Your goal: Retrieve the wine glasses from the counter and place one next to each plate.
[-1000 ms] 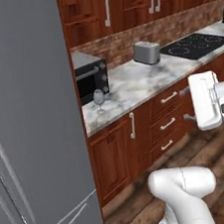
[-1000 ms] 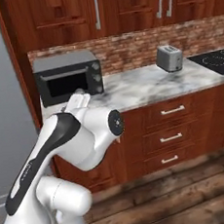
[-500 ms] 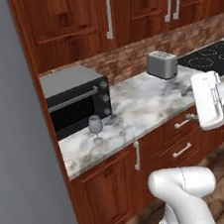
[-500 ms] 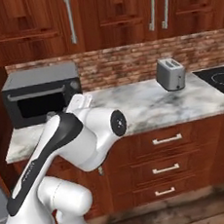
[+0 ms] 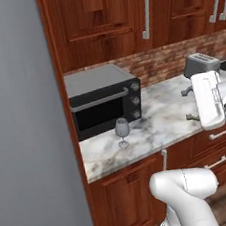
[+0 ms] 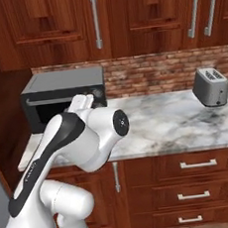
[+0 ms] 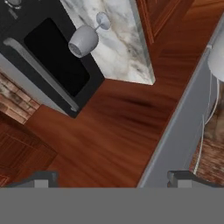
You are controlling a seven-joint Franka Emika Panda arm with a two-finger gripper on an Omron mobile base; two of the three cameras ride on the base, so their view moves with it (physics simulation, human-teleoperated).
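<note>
One clear stemmed wine glass stands upright on the marbled counter, just in front of a black microwave oven. My gripper hangs in front of the counter, well right of the glass, its dark fingers spread and pointing left with nothing between them. The hand view rolls the scene: the wine glass lies at upper left on the counter, far from my open gripper. In the right base view my arm hides the glass. The second glass and both plates are out of view.
A silver toaster stands further right on the counter, against a brick backsplash. The microwave oven sits at the counter's left end. A tall grey fridge side borders the counter on the left. Wooden cabinets hang above, drawers sit below.
The base has driven, so the whole scene shifted: counter, microwave and wine glass now appear closer and further right in the left base view. The arm's pose looks unchanged.
</note>
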